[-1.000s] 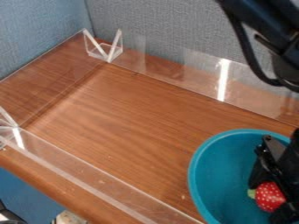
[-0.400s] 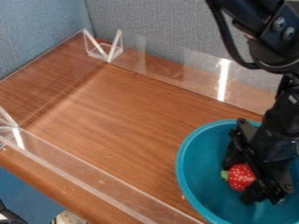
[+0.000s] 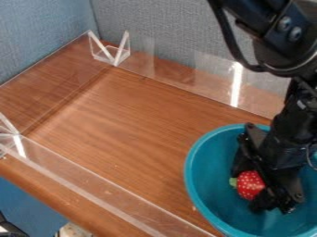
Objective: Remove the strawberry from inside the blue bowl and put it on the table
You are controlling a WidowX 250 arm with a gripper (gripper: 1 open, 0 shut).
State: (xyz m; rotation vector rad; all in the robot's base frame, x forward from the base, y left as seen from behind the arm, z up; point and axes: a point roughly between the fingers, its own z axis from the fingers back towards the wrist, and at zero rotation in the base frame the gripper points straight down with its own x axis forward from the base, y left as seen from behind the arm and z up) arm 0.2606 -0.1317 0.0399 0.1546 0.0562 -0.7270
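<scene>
The large teal-blue bowl [image 3: 202, 159] sits at the table's [image 3: 124, 120] near right corner, partly cut off by the frame. Inside it is the small red strawberry [image 3: 250, 183] with a bit of green at its left. My black gripper [image 3: 262, 193] reaches straight down into the bowl, and its fingers [image 3: 283, 190] close on the strawberry from both sides. The berry sits low in the bowl, near the floor. My arm hides the bowl's right side.
Low clear acrylic walls [image 3: 168, 67] edge the wooden tabletop, with a clear bracket [image 3: 111, 48] at the far left corner and another [image 3: 10, 143] at the near left. Bare wood stretches left of the bowl. A grey-blue fabric wall stands behind.
My gripper and the strawberry have shifted left and slightly up in the picture. The bowl's left rim has slid left with them. The jaws' width looks unchanged.
</scene>
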